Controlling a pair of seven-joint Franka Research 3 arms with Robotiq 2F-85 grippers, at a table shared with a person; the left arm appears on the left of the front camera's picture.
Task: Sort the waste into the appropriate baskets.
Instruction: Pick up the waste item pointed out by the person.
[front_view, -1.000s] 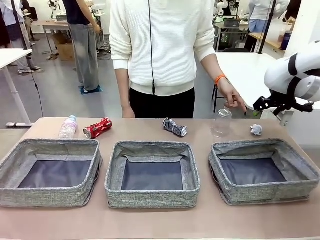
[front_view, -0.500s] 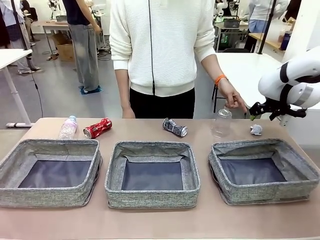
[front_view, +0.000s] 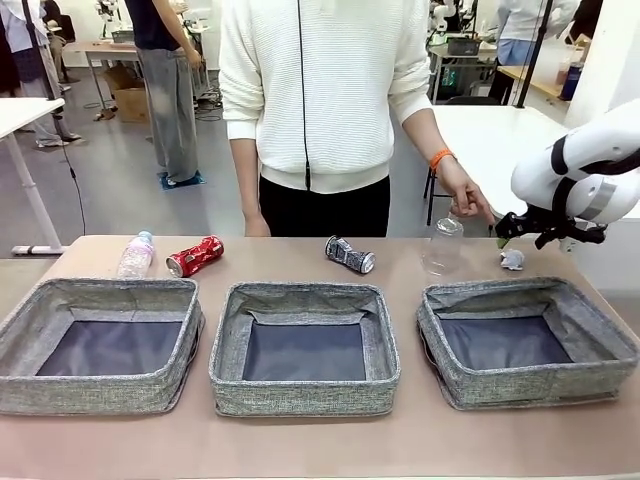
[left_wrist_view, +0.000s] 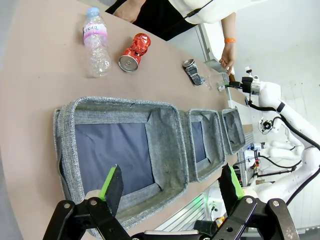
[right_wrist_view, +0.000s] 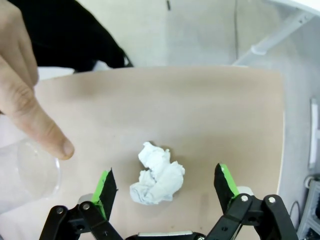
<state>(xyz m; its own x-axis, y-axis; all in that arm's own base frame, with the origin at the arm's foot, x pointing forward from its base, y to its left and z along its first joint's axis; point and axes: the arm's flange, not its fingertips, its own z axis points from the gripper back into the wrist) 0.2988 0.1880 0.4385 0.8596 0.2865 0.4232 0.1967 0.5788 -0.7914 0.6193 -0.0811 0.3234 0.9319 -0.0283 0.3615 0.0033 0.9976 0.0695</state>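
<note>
Along the far side of the table lie a clear plastic bottle (front_view: 136, 254), a crushed red can (front_view: 195, 256), a black-and-silver can (front_view: 350, 254), a clear plastic cup (front_view: 443, 245) and a white paper wad (front_view: 513, 260). Three grey baskets stand in front: left (front_view: 100, 388), middle (front_view: 305, 396), right (front_view: 530, 386), all with bare bottoms. My right gripper (right_wrist_view: 164, 176) hangs open just above the paper wad (right_wrist_view: 157, 175), one finger on each side, not touching. My left gripper (left_wrist_view: 171, 175) is open and holds nothing, high beside the left basket (left_wrist_view: 167, 135).
A person in a white sweater stands at the far edge. Their hand (front_view: 465, 195) holds a fingertip (right_wrist_view: 55, 142) beside the cup, close to my right gripper. The table's right edge (right_wrist_view: 282, 125) lies just beyond the wad.
My right arm has moved left and down, bringing its open gripper over the paper wad. The person's hand, the waste and the baskets have stayed put.
</note>
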